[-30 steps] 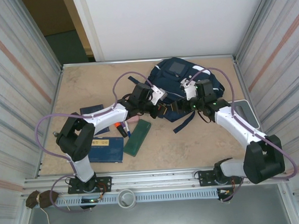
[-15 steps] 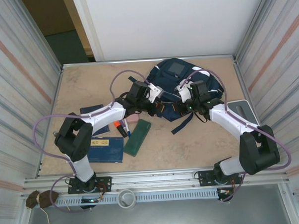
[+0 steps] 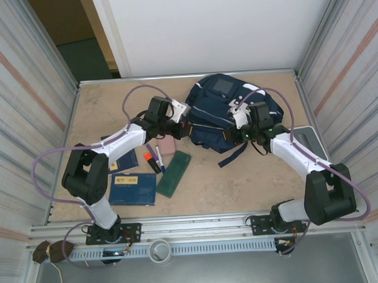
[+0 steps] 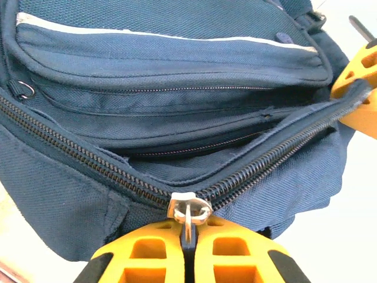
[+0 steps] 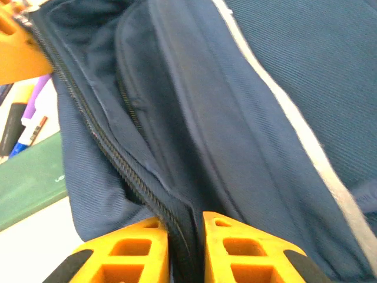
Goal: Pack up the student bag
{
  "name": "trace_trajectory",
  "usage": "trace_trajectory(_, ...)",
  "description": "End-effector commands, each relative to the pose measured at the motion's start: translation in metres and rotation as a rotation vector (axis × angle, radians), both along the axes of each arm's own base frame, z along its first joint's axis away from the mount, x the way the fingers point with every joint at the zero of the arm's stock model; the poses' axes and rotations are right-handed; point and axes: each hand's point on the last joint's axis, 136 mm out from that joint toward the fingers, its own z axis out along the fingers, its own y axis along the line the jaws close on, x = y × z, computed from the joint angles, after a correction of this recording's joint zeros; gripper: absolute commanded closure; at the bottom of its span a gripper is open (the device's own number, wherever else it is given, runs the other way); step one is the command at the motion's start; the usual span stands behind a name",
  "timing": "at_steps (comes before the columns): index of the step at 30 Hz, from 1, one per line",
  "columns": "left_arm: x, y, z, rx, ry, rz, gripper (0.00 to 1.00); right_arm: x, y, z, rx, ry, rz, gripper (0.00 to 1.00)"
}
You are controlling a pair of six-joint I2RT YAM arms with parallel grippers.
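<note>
The student bag (image 3: 228, 108), a navy backpack with a light stripe, lies at the back of the table. In the left wrist view its main zip (image 4: 88, 162) runs both ways from the silver zip pull (image 4: 188, 207). My left gripper (image 4: 189, 229) is shut on that pull, at the bag's left side (image 3: 187, 129). My right gripper (image 5: 185, 230) is shut on the bag's zip edge (image 5: 177, 227), at the bag's front right (image 3: 231, 134). The bag's zip is stretched between the two grippers.
In front of the bag lie a green case (image 3: 173, 173), a pink eraser (image 3: 166, 147), markers (image 3: 153, 160), a blue notebook (image 3: 134, 188) and a darker booklet (image 3: 121, 158). A grey-white flat thing (image 3: 308, 139) sits by the right wall. Corrugated walls close in both sides.
My left gripper has pulled the zip pull leftward, stretching the zip between the grippers. My right gripper, open a second ago, has closed on the zip edge.
</note>
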Motion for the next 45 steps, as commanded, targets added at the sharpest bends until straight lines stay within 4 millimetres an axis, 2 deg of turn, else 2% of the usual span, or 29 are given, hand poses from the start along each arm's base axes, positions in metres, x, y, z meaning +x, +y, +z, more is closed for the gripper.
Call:
trace_trajectory(1, -0.01, -0.011, 0.054, -0.148, -0.072, -0.057, 1.0, 0.002, -0.014, 0.017, -0.002, -0.023, -0.041, 0.61)
trace_trajectory(5, -0.031, -0.036, 0.072, -0.199, -0.096, -0.161, 1.0, -0.01, 0.015, 0.036, 0.047, -0.061, 0.076, 0.41)
trace_trajectory(9, -0.038, -0.046, 0.08, -0.206, -0.106, -0.196, 1.0, -0.013, 0.038, 0.041, 0.069, -0.079, 0.167, 0.32)
trace_trajectory(12, -0.042, -0.049, 0.082, -0.204, -0.105, -0.212, 1.0, -0.01, 0.052, 0.038, 0.072, -0.068, 0.21, 0.3)
trace_trajectory(13, -0.044, -0.05, 0.082, -0.203, -0.103, -0.216, 1.0, -0.007, 0.057, 0.037, 0.075, -0.062, 0.223, 0.32)
trace_trajectory(14, -0.044, -0.05, 0.082, -0.202, -0.103, -0.215, 1.0, -0.006, 0.062, 0.036, 0.078, -0.05, 0.238, 0.4)
trace_trajectory(16, -0.041, -0.047, 0.081, -0.186, -0.108, -0.194, 1.0, -0.005, 0.066, 0.032, 0.08, -0.02, 0.252, 0.66)
trace_trajectory(18, -0.038, -0.042, 0.079, -0.165, -0.113, -0.168, 1.0, -0.006, 0.061, 0.027, 0.057, -0.003, 0.237, 0.86)
trace_trajectory(20, -0.034, -0.035, 0.076, -0.153, -0.111, -0.136, 1.0, -0.007, 0.051, 0.023, 0.047, 0.006, 0.209, 0.96)
trace_trajectory(22, -0.028, -0.024, 0.071, -0.148, -0.104, -0.094, 1.0, -0.008, 0.039, 0.022, 0.051, 0.011, 0.168, 1.0)
trace_trajectory(27, -0.004, 0.011, 0.05, -0.117, -0.066, 0.031, 1.0, -0.009, 0.014, 0.03, 0.067, -0.014, 0.078, 1.0)
trace_trajectory(31, 0.02, 0.038, 0.031, -0.084, -0.016, 0.129, 1.0, -0.012, 0.005, 0.032, 0.08, -0.015, 0.059, 1.0)
trace_trajectory(33, 0.026, 0.044, 0.026, -0.071, 0.001, 0.156, 1.0, -0.011, 0.003, 0.034, 0.079, -0.02, 0.046, 1.0)
trace_trajectory(36, 0.021, 0.037, 0.029, -0.101, 0.01, 0.114, 1.0, -0.008, -0.003, 0.038, 0.076, -0.019, 0.005, 1.0)
trace_trajectory(37, 0.017, 0.033, 0.031, -0.12, 0.008, 0.094, 1.0, -0.007, -0.003, 0.039, 0.074, -0.018, -0.006, 0.99)
trace_trajectory(38, 0.011, 0.027, 0.037, -0.145, -0.001, 0.064, 1.0, -0.007, -0.003, 0.042, 0.077, -0.016, -0.013, 0.93)
trace_trajectory(40, -0.003, 0.012, 0.049, -0.192, -0.019, -0.004, 1.0, -0.012, 0.003, 0.048, 0.096, -0.021, 0.006, 0.76)
trace_trajectory(42, -0.019, -0.005, 0.062, -0.233, -0.039, -0.072, 1.0, -0.021, 0.017, 0.055, 0.119, -0.032, 0.058, 0.59)
trace_trajectory(45, -0.034, -0.022, 0.072, -0.251, -0.052, -0.124, 1.0, -0.032, 0.04, 0.061, 0.137, -0.042, 0.152, 0.41)
